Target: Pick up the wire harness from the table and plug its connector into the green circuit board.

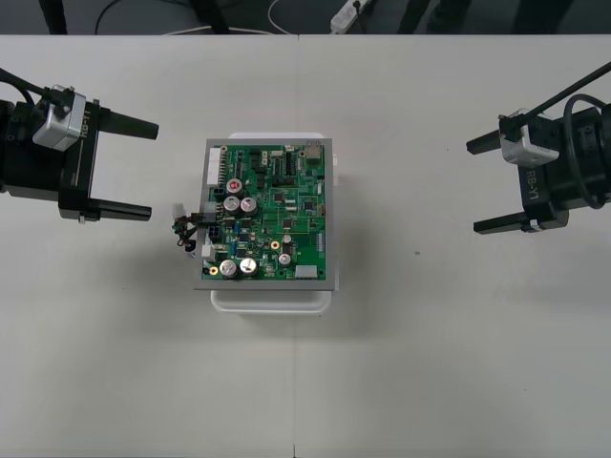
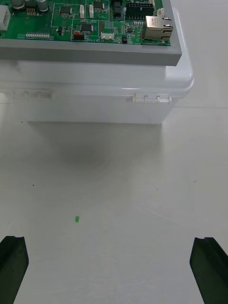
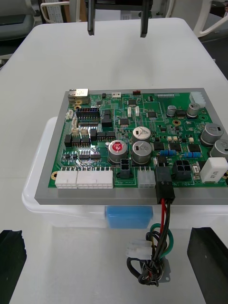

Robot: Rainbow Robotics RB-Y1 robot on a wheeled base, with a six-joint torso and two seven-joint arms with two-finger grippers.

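- Two grippers, both released and holding nothing: left gripper (image 1: pixel 153 170) sits near the tabletop's (image 1: pixel 430 382) left edge, right gripper (image 1: pixel 472 188) near its right edge, jaws wide apart.
- Green circuit board (image 1: pixel 269 212) sits on its white base (image 1: pixel 272 301), mid-tabletop.
- Wire harness (image 1: pixel 186 234) hangs off the board's left edge. Its black plug (image 3: pixel 164 183) looks seated in a board header, and the red, black and green wires (image 3: pixel 164 223) drop to the metal socket (image 3: pixel 154 275) beside the base.
- My read: it's plugged in, which is why both arms stand clear. You likely have nothing left to grasp.
- You can read "RB-Y1" on the right gripper's body. Most board print is too small to read.
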